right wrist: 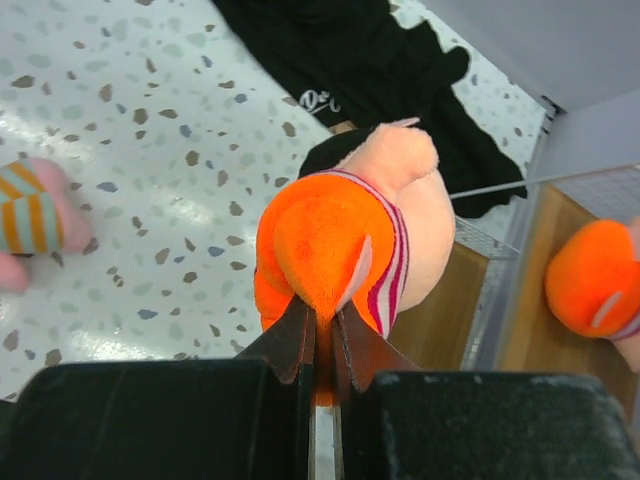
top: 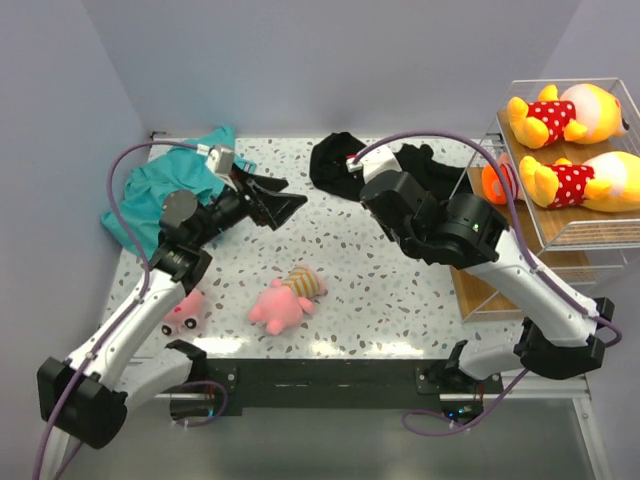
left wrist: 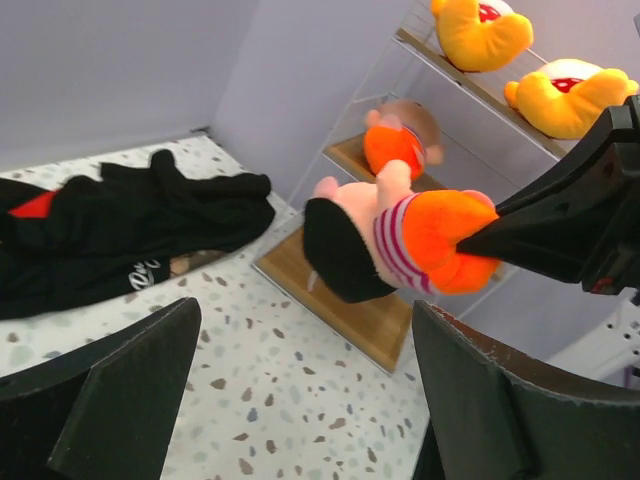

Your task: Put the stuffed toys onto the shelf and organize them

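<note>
My right gripper [right wrist: 318, 335] is shut on the orange leg of a black-haired doll [right wrist: 345, 235] in a striped top, and holds it off the table beside the shelf [right wrist: 440, 315]. In the top view the right gripper [top: 393, 205] hides that doll. The left wrist view shows the doll [left wrist: 390, 245] hanging in front of the shelf's bottom board [left wrist: 375, 320]. My left gripper [top: 275, 205] is open and empty; it also shows in its wrist view [left wrist: 310, 385]. Two bears [top: 565, 115] [top: 590, 180] lie on the shelf's top tier [top: 590, 235]. Another doll [top: 497, 183] sits on a lower tier. Two pink pigs [top: 280, 303] [top: 183, 312] lie on the table.
A black garment [top: 345, 160] lies at the back of the table behind the right gripper, and also shows in the left wrist view [left wrist: 120, 225]. A teal polo shirt [top: 150, 195] lies at the back left under the left arm. Grey walls close the left side and the back.
</note>
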Action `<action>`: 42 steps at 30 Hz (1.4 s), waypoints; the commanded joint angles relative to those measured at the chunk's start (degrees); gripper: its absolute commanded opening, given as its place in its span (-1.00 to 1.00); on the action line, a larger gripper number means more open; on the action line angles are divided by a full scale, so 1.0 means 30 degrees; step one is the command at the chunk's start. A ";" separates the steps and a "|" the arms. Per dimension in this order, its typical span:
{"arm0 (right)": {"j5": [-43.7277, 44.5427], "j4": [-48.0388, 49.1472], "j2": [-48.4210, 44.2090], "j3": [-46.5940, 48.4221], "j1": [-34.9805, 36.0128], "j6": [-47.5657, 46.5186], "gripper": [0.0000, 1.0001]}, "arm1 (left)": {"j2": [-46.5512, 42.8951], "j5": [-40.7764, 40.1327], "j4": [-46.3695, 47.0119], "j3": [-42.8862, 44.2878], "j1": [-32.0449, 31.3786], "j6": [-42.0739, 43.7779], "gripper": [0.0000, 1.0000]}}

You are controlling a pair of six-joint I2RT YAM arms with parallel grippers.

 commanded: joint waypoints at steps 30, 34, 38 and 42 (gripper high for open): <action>-0.7783 1.5242 -0.5786 -0.9735 -0.0132 0.0881 0.35 | 0.6511 0.2351 0.7597 0.1467 -0.3292 -0.2748 -1.00; -1.0990 1.5249 -0.6930 -0.9682 -0.1039 -0.0403 0.61 | 0.7884 0.4782 1.4241 0.0589 -0.1798 -0.9012 -1.00; -1.4426 1.4520 -0.8130 -0.9913 -0.1334 -0.5554 0.65 | 0.8797 0.7268 1.8293 0.0644 0.0133 -1.3587 -1.00; -1.2650 1.6531 -0.9857 -1.1872 -0.1363 -0.9246 0.67 | 0.9003 0.8886 2.1073 0.1433 0.0724 -1.6954 -1.00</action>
